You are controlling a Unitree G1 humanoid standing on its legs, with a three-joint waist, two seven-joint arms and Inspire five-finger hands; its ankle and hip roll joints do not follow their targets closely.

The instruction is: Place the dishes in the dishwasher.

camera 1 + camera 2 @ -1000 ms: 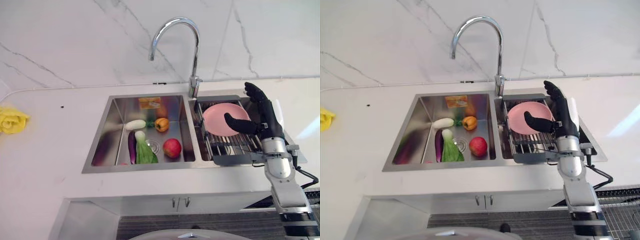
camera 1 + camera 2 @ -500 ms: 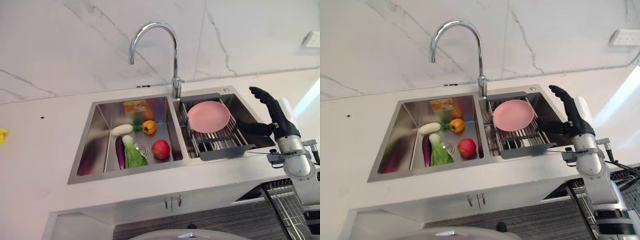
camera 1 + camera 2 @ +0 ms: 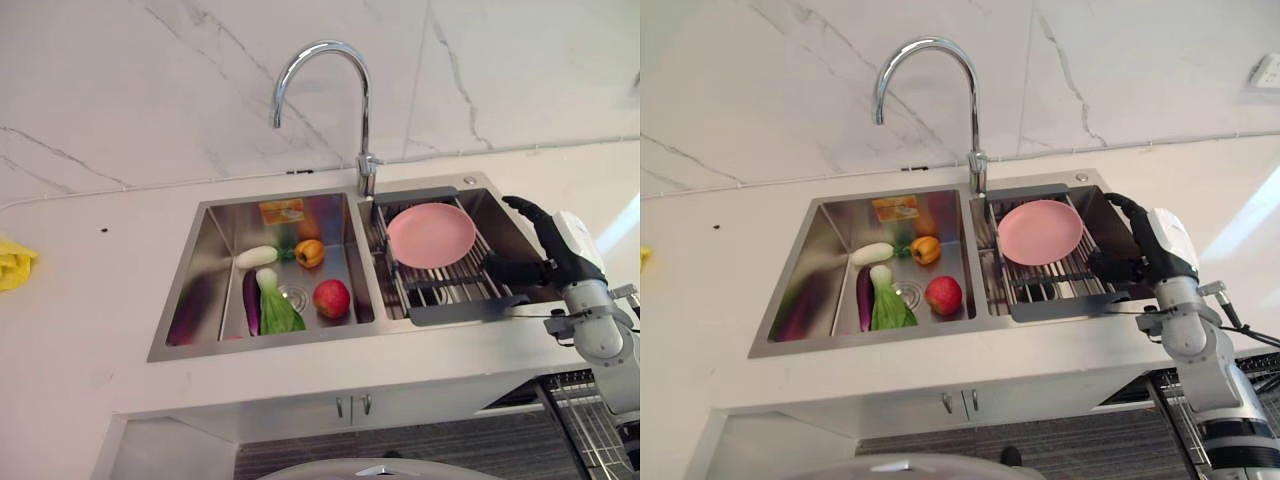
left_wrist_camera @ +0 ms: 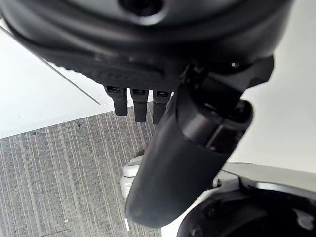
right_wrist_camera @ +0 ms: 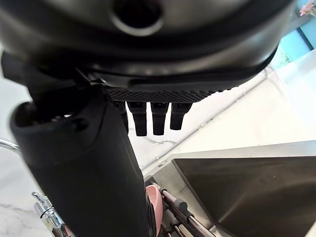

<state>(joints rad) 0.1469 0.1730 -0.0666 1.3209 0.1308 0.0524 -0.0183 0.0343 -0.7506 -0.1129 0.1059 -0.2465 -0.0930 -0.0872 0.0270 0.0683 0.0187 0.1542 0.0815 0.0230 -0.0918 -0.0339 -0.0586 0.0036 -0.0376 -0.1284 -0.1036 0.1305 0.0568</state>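
One stiff, slick pink plate (image 3: 431, 234) leans in your rack (image 3: 455, 292); your open, empty right hand (image 3: 552, 252), at its three o'clock, should pinch its rim.

The right hand (image 3: 548, 252) is raised with relaxed, uncurled fingers; the left hand (image 4: 177, 163) hangs likewise empty.

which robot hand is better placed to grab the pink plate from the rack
The right robot hand: it hovers open beside the drying rack holding the pink plate. The left robot hand hangs low, over the floor.
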